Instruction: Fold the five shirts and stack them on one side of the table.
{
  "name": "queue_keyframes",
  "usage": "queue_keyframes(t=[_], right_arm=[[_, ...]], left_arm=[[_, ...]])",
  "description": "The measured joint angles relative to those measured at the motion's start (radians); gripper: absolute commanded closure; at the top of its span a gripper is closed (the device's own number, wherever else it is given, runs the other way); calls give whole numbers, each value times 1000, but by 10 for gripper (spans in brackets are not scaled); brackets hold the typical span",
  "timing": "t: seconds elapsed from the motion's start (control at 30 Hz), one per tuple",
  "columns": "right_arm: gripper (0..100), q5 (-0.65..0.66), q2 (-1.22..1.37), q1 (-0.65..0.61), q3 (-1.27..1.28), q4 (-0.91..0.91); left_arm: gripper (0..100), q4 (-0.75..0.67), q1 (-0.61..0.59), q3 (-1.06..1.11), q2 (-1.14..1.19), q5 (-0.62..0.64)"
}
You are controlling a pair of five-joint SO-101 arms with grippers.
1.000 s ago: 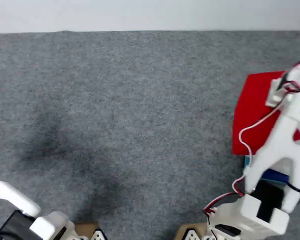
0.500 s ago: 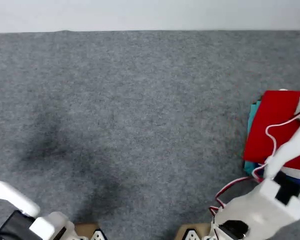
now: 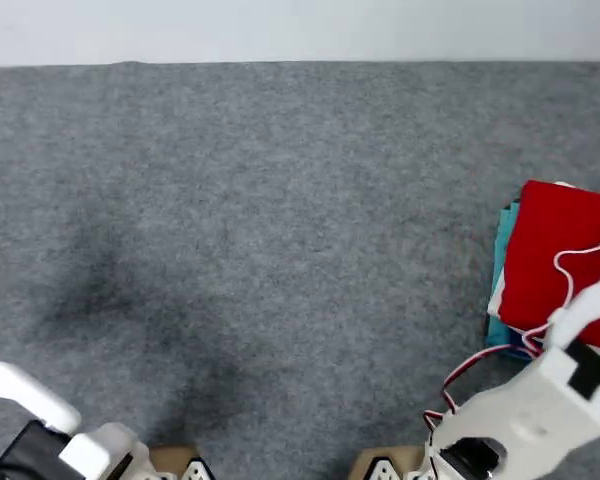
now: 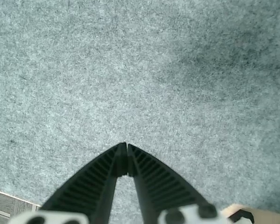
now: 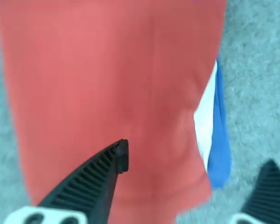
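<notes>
1. While the left arm (image 3: 40,425) sits low at the near left corner of the worktop (image 3: 280,220), the left claw (image 4: 126,159) hangs over bare grey covering. Its two black ribbed fingers are pressed together at the tips with nothing between them.
2. Over at the right edge of the worktop lies the stack of folded shirts (image 3: 550,300). The red shirt (image 3: 555,250) is on top, flat and roughly rectangular.
3. Under the red one, a teal shirt (image 3: 504,240) pokes out along the side facing the middle of the worktop.
4. From the right wrist view, a sliver of white shirt (image 5: 204,123) shows along one edge of the red cloth. A blue shirt (image 5: 220,149) sticks out just past it.
5. At the near right corner stands the right arm (image 3: 540,410), leaning over the near end of the stack. Its red and white wires (image 3: 480,365) loop across the edge of the shirts.
6. Above the stack, the right claw (image 5: 196,163) is spread wide apart and grips nothing. One finger is over the red cloth and the other is out beyond the blue edge, over the grey covering. I cannot tell whether the first finger touches the cloth.
</notes>
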Motion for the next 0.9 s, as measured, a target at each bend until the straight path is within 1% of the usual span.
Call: queue_keyframes(t=[0.07, 0.2, 0.23, 0.27, 0.3, 0.4, 0.57, 0.63, 0.83, 0.9], right_arm=[[694, 20, -55, -20, -2, 21], [984, 34, -140, -37, 15, 21], [992, 34, -149, -40, 28, 21], [959, 34, -153, -41, 44, 21], [949, 34, -157, -41, 63, 21], [993, 34, -157, -40, 130, 23], [989, 37, -157, 6, 278, 5], [989, 40, -157, 29, 359, -54], [989, 100, -160, 71, 647, -319], [989, 106, -166, 71, 681, -344]], left_arm=[[992, 0, 0, 0, 0, -25], [992, 0, 0, 0, 0, -40], [992, 0, 0, 0, 0, -40], [992, 0, 0, 0, 0, -43], [992, 0, 0, 0, 0, -48], [992, 0, 0, 0, 0, -52], [992, 0, 0, 0, 0, -55], [992, 0, 0, 0, 0, -55], [992, 0, 0, 0, 0, -60], [992, 0, 0, 0, 0, -80]])
